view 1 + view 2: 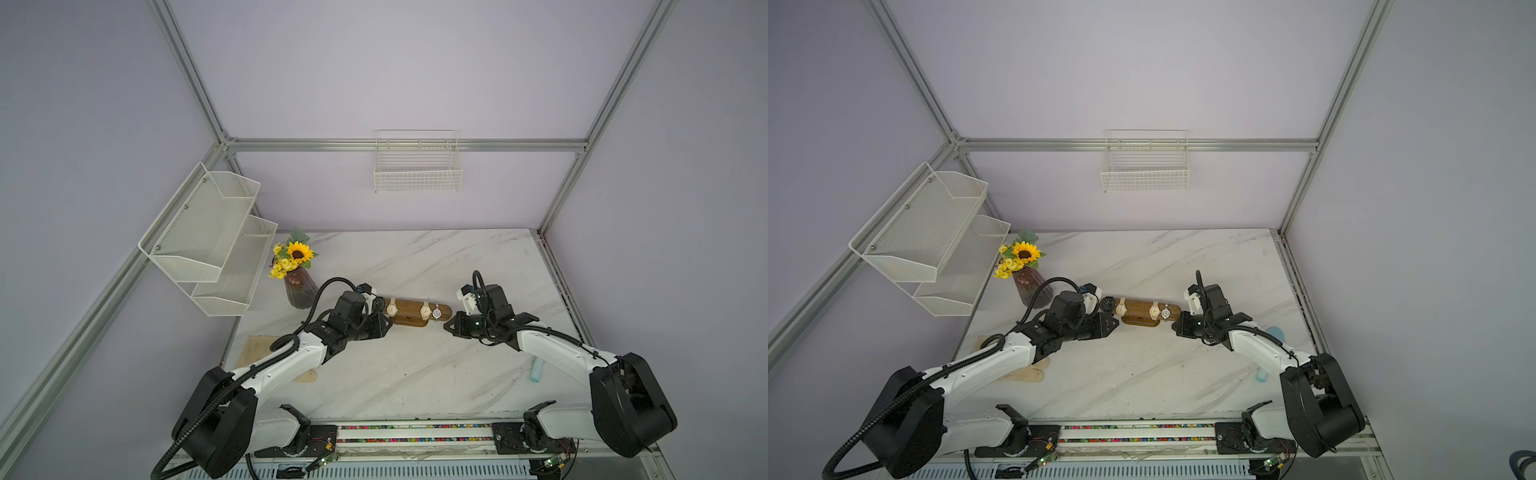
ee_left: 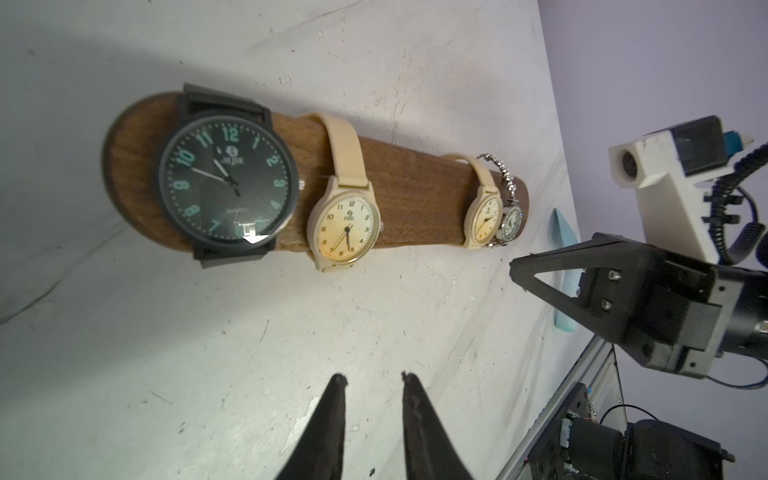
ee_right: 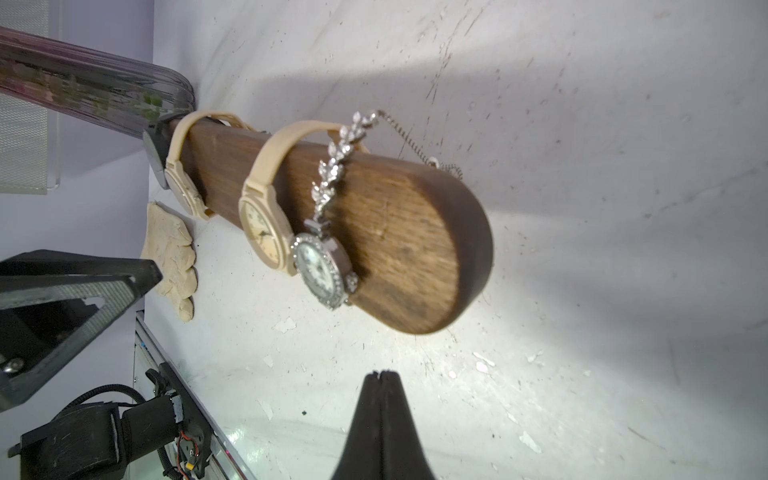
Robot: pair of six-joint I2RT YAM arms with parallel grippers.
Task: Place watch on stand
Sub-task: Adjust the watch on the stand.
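Your left gripper [image 2: 374, 379] is hanging empty, jaws slightly parted, near the stand [image 2: 415, 195] end where the black watch [image 2: 228, 183] is sitting strapped on. Your right gripper [image 3: 381, 376] is hovering clenched on nothing off the stand's other end, where a cream watch [image 2: 484, 218] and a silver watch [image 2: 511, 220] are hanging side by side.

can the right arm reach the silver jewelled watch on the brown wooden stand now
Probably yes: the right gripper, shut, points at the silver jewelled watch at the near end of the brown wooden stand, nothing between. It must open first.
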